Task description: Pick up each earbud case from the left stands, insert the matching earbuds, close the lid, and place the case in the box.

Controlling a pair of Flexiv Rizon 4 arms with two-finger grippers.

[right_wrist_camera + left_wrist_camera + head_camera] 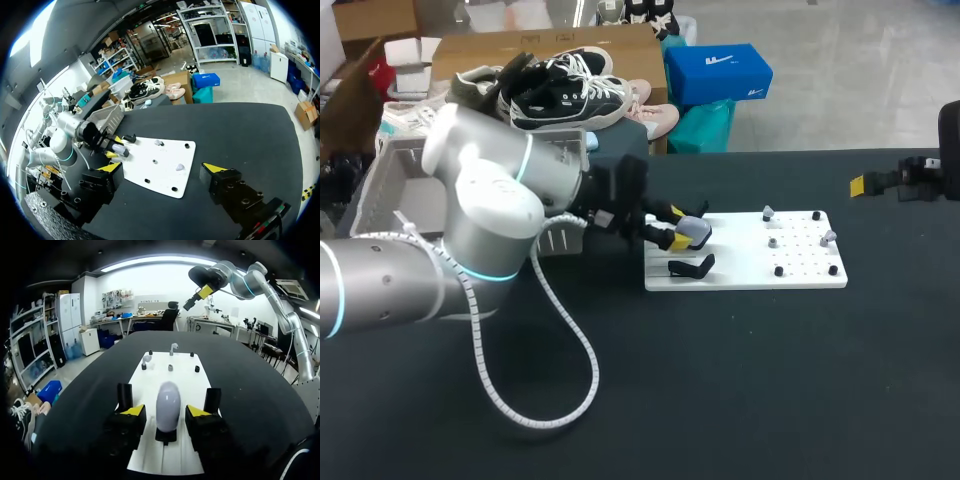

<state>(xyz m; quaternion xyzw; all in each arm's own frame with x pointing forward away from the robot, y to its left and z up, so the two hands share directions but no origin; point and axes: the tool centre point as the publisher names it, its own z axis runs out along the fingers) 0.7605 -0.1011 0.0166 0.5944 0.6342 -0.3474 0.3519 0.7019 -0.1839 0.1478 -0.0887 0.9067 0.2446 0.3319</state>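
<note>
White board (740,272) on the black table (770,380), with three black stands at its left end and two earbuds (767,212) (828,237) on pegs toward its right; the pale grey earbud case (168,400) sits closed and upright on the middle stand (165,436). The left gripper (165,411) straddles the case, its fingers open with a narrow gap on each side. The right gripper (162,168) hangs at the far right, well apart from the board, fingers spread wide; the box (380,175) stands at the far left.
</note>
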